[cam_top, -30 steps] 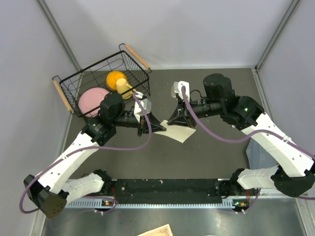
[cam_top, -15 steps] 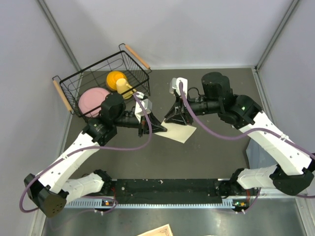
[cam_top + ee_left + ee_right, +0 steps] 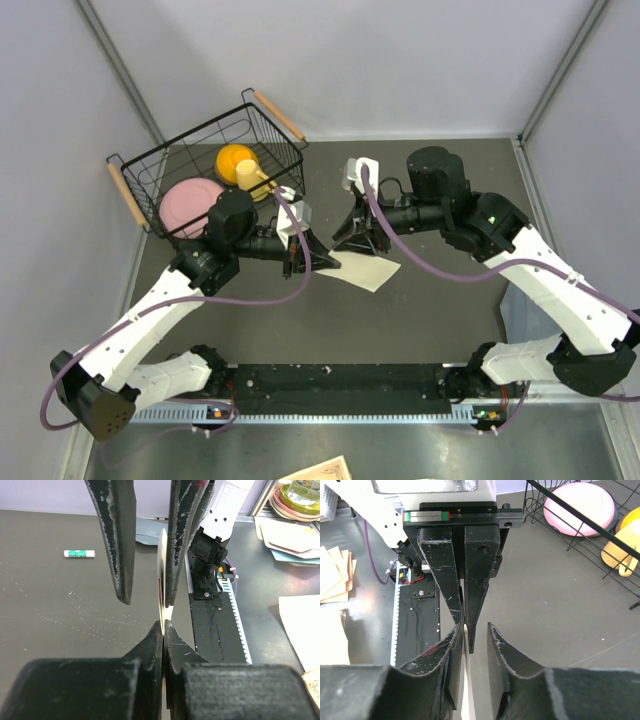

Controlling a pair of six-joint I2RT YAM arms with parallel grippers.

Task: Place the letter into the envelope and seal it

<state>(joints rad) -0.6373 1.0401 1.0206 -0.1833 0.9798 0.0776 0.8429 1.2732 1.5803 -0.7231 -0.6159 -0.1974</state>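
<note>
The letter [image 3: 368,270], a cream card, is held off the dark table at mid-table, between both grippers. My left gripper [image 3: 325,262] is shut on its left edge; the left wrist view shows the thin card edge [image 3: 163,570] pinched in the jaws [image 3: 163,625]. My right gripper [image 3: 352,238] is open around the card's far edge, jaws on both sides. In the right wrist view [image 3: 475,627] the card [image 3: 468,690] lies against one finger with a gap to the other. A blue-grey pouch-like thing lies flat at the right edge, partly behind the right arm.
A black wire basket [image 3: 200,135] at back left holds a pink plate [image 3: 188,200] and a yellow object [image 3: 238,162]. A green-and-white glue stick [image 3: 79,553] lies on the table in the left wrist view. A black rail [image 3: 330,385] runs along the near edge.
My right gripper has moved a little left and back toward my left gripper, over the card's edge. The left gripper keeps its hold on the letter.
</note>
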